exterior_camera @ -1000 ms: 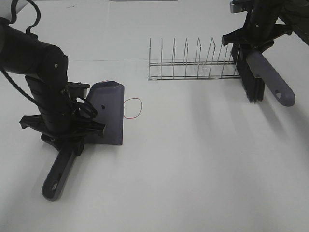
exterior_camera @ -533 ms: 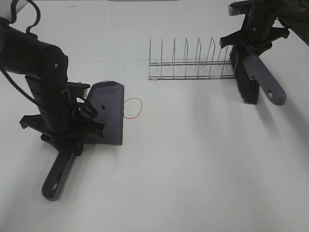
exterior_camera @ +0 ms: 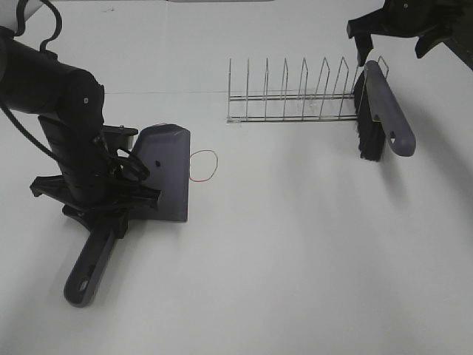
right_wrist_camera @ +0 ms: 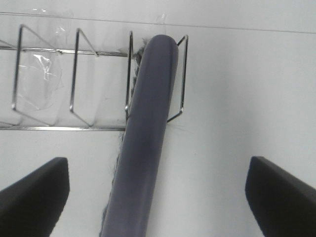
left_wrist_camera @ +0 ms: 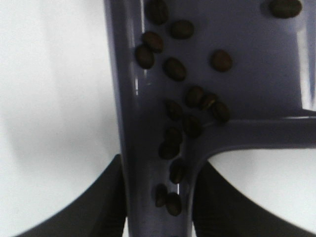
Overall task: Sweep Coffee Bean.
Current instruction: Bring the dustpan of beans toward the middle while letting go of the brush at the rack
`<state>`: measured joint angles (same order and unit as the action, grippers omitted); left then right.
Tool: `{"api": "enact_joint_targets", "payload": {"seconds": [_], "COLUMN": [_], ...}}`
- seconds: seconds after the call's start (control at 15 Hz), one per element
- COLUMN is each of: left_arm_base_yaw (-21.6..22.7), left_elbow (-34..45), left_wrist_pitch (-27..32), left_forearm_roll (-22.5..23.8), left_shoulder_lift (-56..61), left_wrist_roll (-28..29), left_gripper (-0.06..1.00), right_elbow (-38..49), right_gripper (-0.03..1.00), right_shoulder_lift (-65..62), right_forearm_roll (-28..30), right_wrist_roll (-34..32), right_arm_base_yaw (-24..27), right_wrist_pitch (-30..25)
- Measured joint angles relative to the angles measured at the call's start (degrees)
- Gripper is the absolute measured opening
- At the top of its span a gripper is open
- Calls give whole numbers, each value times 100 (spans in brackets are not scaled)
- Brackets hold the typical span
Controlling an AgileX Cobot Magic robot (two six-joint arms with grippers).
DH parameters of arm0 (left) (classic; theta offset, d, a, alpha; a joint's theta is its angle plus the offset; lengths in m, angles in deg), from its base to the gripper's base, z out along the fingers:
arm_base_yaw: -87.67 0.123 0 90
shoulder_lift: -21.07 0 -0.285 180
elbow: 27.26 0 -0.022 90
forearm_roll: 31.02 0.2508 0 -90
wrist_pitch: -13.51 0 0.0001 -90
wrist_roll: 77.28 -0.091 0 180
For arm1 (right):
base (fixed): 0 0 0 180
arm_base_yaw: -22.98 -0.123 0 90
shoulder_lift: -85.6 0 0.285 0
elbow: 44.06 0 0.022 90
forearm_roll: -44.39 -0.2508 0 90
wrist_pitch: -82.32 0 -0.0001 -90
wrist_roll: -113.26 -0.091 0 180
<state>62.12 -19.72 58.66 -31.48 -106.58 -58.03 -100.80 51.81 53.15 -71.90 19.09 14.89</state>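
The grey dustpan (exterior_camera: 166, 171) lies on the white table at the left. My left gripper (exterior_camera: 107, 211) is shut on its handle (exterior_camera: 87, 270). In the left wrist view several coffee beans (left_wrist_camera: 174, 69) lie in the pan and along the handle channel (left_wrist_camera: 148, 123), between the dark fingers (left_wrist_camera: 106, 197). The grey brush (exterior_camera: 383, 111) leans in the right end slot of the wire rack (exterior_camera: 288, 96), bristles down. My right gripper (exterior_camera: 393, 33) is open above it, not touching. In the right wrist view the brush handle (right_wrist_camera: 148, 123) sits between the wide-apart fingers (right_wrist_camera: 34, 190).
A thin red loop of string (exterior_camera: 203, 165) lies on the table just right of the dustpan's front edge. The wire rack (right_wrist_camera: 49, 84) stands at the back centre with a bit of clear tape on it.
My right gripper has let go of the brush and risen up. The brush has shifted left and now rests in the rack's end slot. The left arm and dustpan have not moved.
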Motion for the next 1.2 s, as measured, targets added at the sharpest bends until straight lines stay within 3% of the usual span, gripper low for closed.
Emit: {"api": "enact_joint_targets", "payload": {"seconds": [0.53, 0.93, 1.2], "left_arm_base_yaw": [0, 0, 0], "left_elbow": [-126, -183, -521], "left_wrist_pitch": [-596, -510, -138], "left_forearm_roll": [-258, -900, -831], "left_shoulder_lift": [23, -52, -52], "left_wrist_roll": [-6, -481, -493], "left_gripper": [33, 34, 60], "right_elbow": [-23, -23, 413], "right_gripper": [82, 82, 82], "right_shoulder_lift": [-504, -504, -917], "right_forearm_roll": [-1232, -1226, -1043], "right_wrist_roll": [292, 298, 384], "right_arm_base_yaw": [-23, -183, -229], "right_wrist_pitch": [-223, -241, -241]}}
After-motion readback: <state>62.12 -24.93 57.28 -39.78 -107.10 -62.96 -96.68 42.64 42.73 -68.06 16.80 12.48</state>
